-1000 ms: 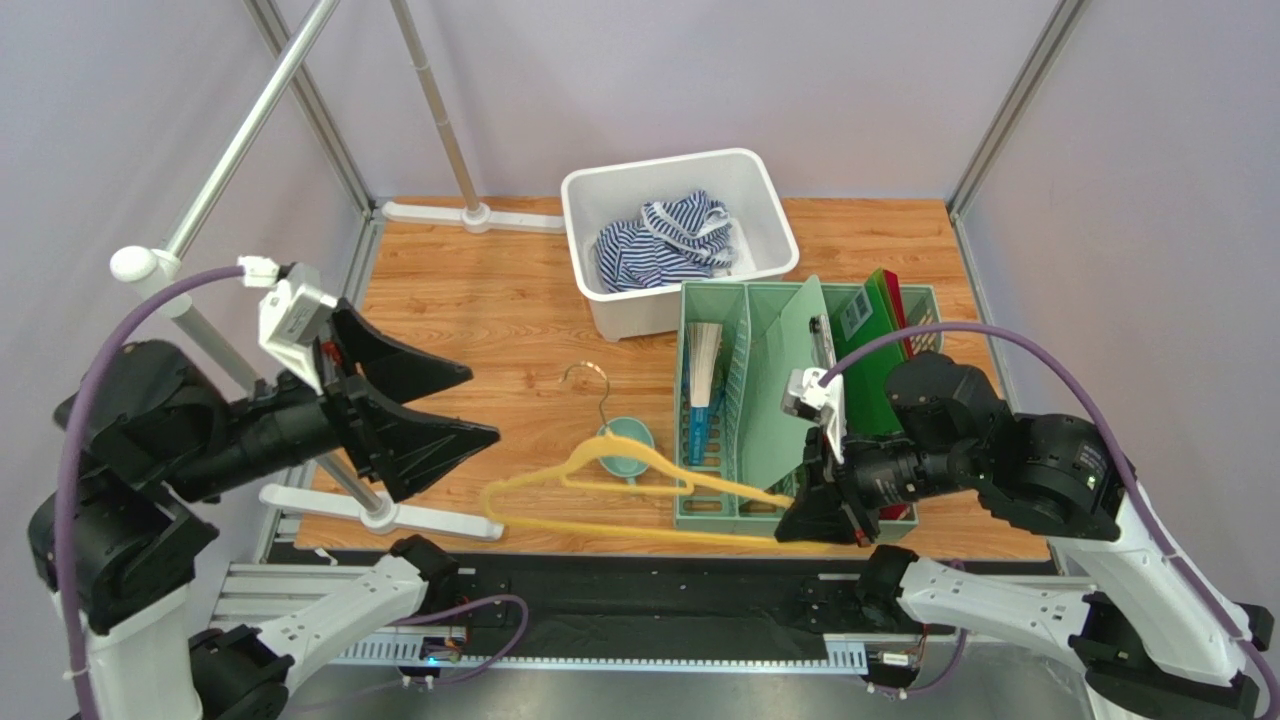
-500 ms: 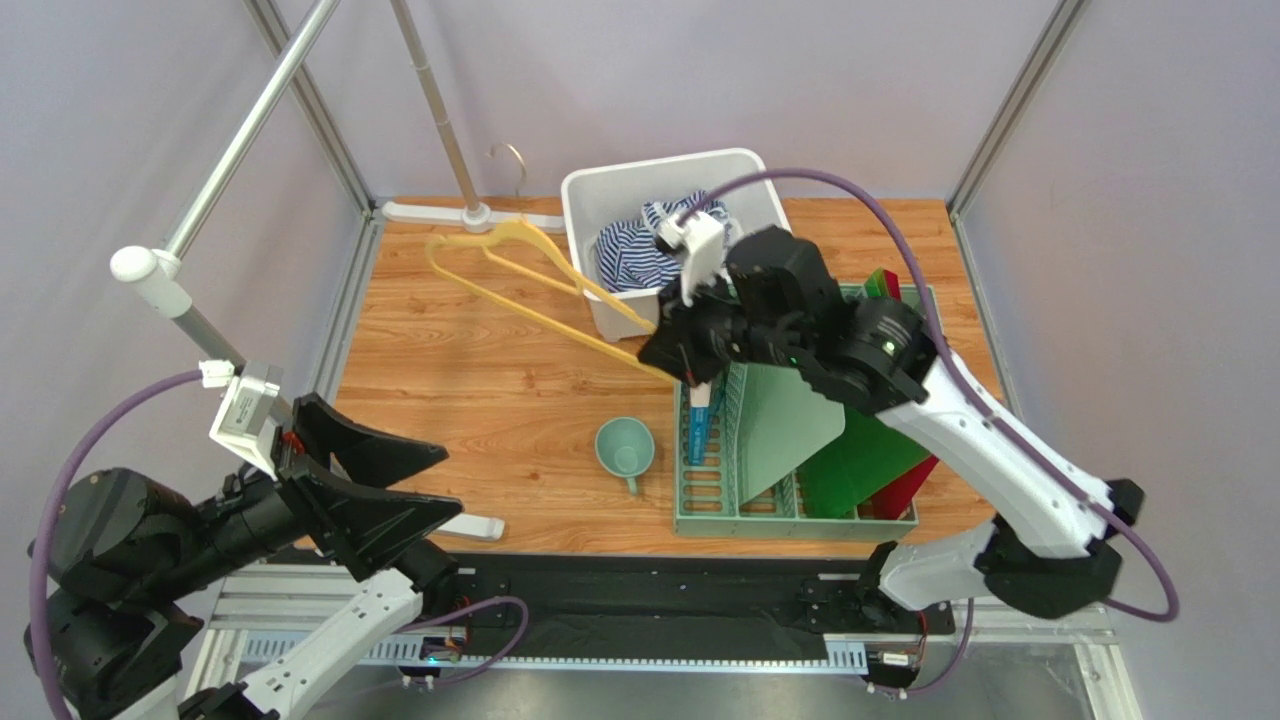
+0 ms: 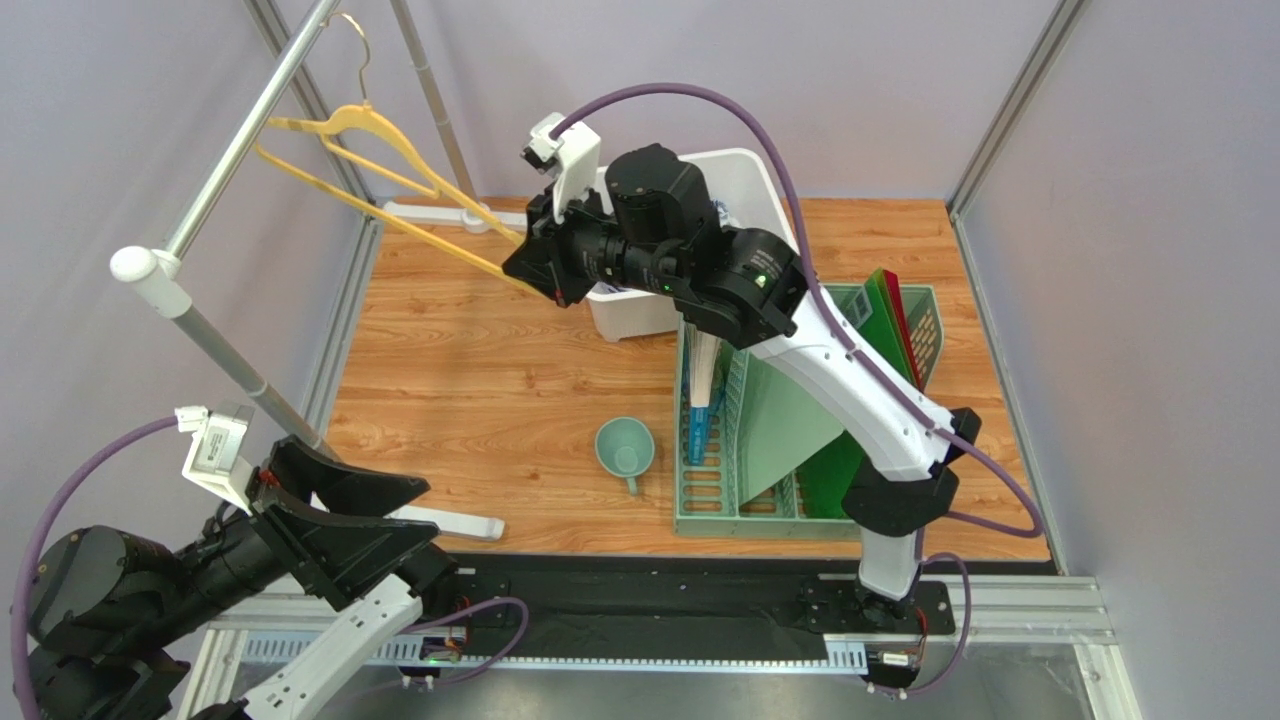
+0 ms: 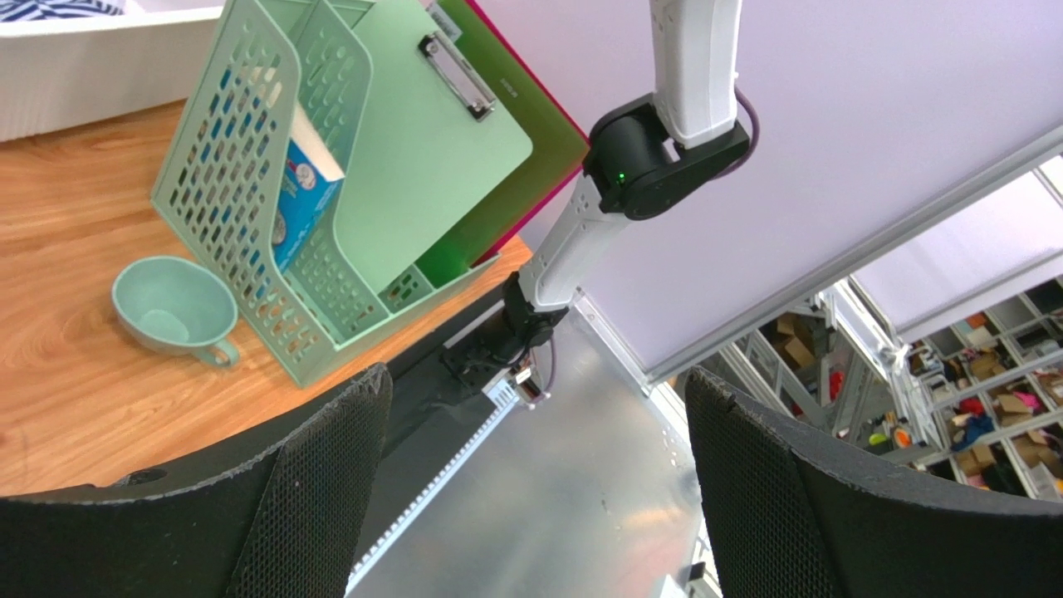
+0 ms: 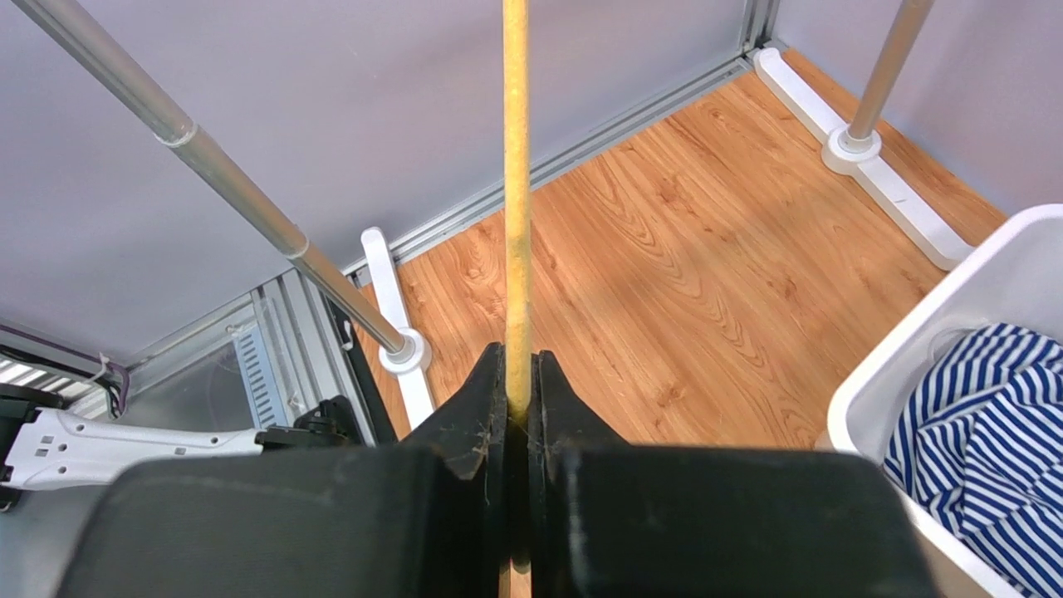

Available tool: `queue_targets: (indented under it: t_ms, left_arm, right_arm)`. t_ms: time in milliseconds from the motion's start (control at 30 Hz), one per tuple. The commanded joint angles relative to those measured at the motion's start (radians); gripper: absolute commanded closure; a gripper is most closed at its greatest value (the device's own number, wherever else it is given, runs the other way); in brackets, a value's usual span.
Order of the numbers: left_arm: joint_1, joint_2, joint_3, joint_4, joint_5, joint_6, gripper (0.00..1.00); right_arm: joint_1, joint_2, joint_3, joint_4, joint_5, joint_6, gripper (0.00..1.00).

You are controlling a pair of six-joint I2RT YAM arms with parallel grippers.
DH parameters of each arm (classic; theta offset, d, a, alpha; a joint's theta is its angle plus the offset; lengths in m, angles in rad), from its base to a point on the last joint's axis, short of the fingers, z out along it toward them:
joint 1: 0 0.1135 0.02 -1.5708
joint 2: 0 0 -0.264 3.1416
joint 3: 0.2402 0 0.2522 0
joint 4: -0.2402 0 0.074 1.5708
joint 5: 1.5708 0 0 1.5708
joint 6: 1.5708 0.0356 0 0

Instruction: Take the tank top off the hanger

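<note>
The yellow hanger is bare and held high at the back left, its metal hook at the grey rail; I cannot tell if the hook rests on it. My right gripper is shut on the hanger's right end, seen as a yellow bar between the jaws. The striped tank top lies in the white bin; the right arm hides it in the top view. My left gripper is open and empty at the near left, high over the table's front edge.
A teal cup stands on the wooden table. A green file rack with clipboards and folders stands at the right front. The rail's white feet sit at back left and near left.
My right arm has swung the hanger up and to the back left, from over the file rack to the rail. My left arm has dropped lower and nearer.
</note>
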Motion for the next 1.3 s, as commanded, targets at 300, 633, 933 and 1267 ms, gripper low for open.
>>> queue_targets:
  t_ms: [300, 633, 933, 1267]
  left_arm:
    - [0.005, 0.030, 0.034, -0.076, -0.009, -0.011, 0.10]
    - [0.005, 0.019, 0.077, -0.145, -0.029, -0.015, 0.10]
    - [0.005, 0.005, 0.069, -0.144, -0.023, -0.028, 0.10]
    - [0.005, -0.007, 0.069, -0.147, -0.023, -0.037, 0.10]
  right_arm:
    - [0.063, 0.135, 0.120, 0.144, 0.034, -0.037, 1.00]
    - [0.083, 0.199, 0.145, 0.170, 0.023, -0.022, 1.00]
    - [0.097, 0.230, 0.150, 0.181, 0.022, -0.021, 1.00]
    - [0.107, 0.253, 0.150, 0.182, 0.012, -0.013, 1.00]
